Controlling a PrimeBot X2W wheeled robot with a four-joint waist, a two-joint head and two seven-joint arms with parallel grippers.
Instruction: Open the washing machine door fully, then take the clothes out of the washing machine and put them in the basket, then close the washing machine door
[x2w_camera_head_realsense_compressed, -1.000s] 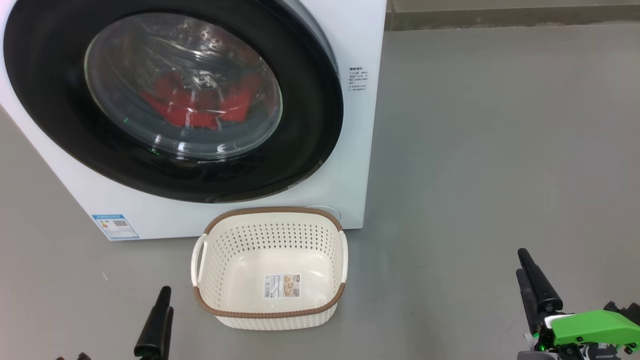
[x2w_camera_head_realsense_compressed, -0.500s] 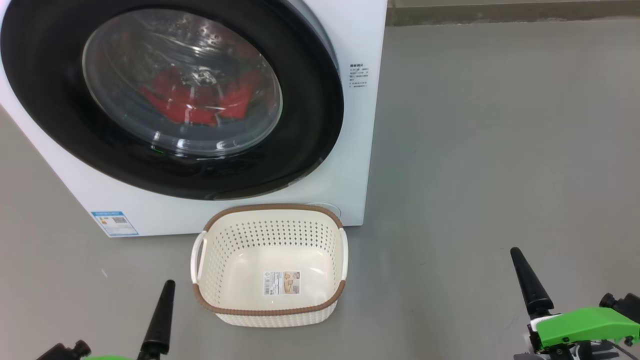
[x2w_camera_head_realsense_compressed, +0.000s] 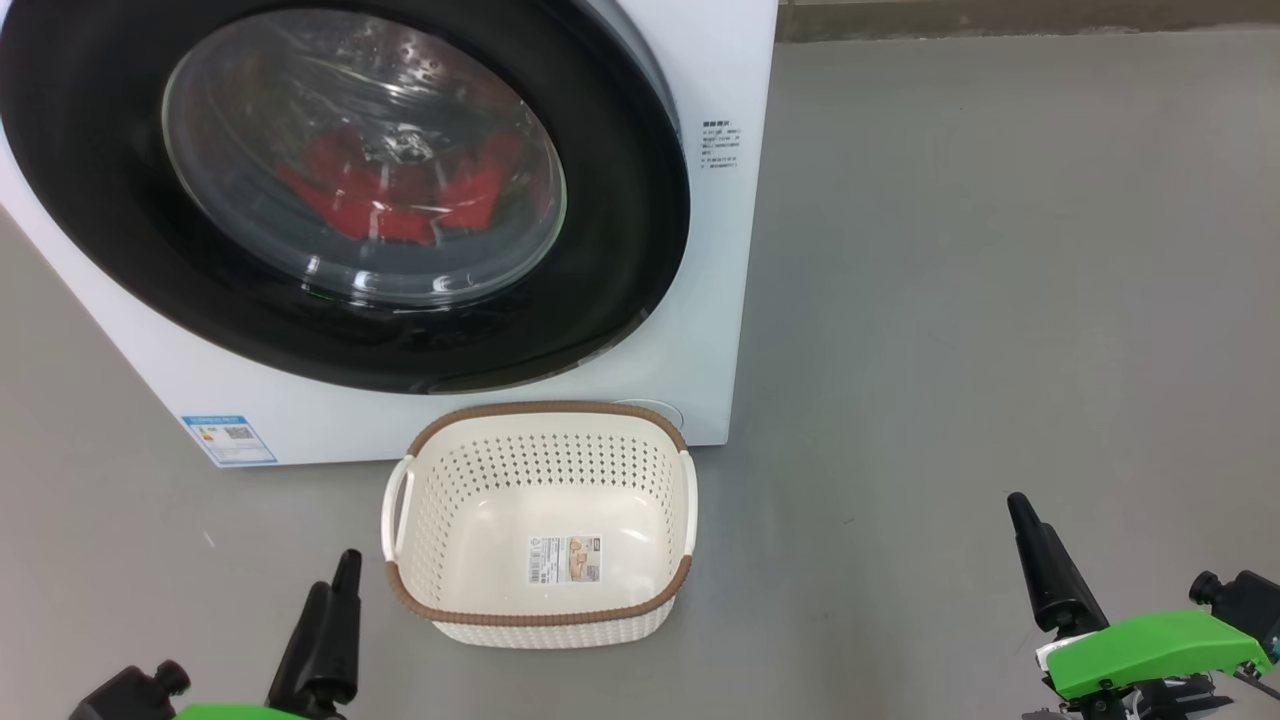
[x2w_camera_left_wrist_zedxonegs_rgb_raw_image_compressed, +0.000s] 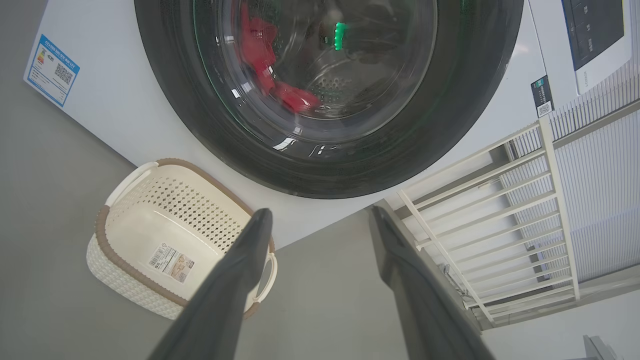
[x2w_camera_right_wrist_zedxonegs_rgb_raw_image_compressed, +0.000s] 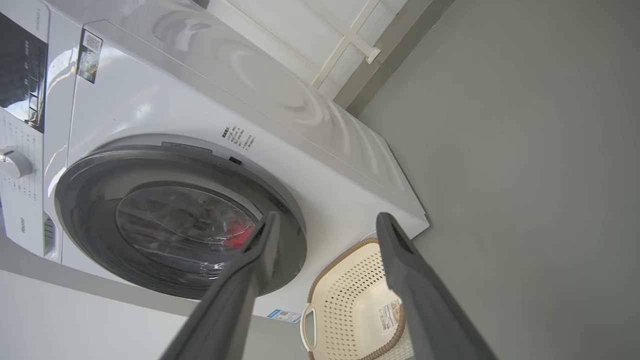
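Robot faces shut washing machine door (x2w_camera_head_realsense_compressed: 620, 250)

Through the bulging glass (x2w_camera_head_realsense_compressed: 250, 110) the clothes (x2w_camera_head_realsense_compressed: 390, 200) show as a red heap low in the drum (x2w_camera_left_wrist_zedxonegs_rgb_raw_image_compressed: 345, 87), blurred by glare; how many pieces cannot be told. The head view cuts off the door's top and left edge and the upper washing machine (x2w_camera_head_realsense_compressed: 720, 300). The basket (x2w_camera_head_realsense_compressed: 545, 470) stands on the grey floor (x2w_camera_head_realsense_compressed: 1000, 300) just before the machine's front, a sticker (x2w_camera_head_realsense_compressed: 565, 560) on its bottom; whether it touches the machine is unclear. The left gripper (x2w_camera_left_wrist_zedxonegs_rgb_raw_image_compressed: 320, 212) and the right gripper (x2w_camera_right_wrist_zedxonegs_rgb_raw_image_compressed: 328, 216) flank it, well apart from it, each with fingers spread wide and gripping nothing; the frame's bottom edge crops their bodies.
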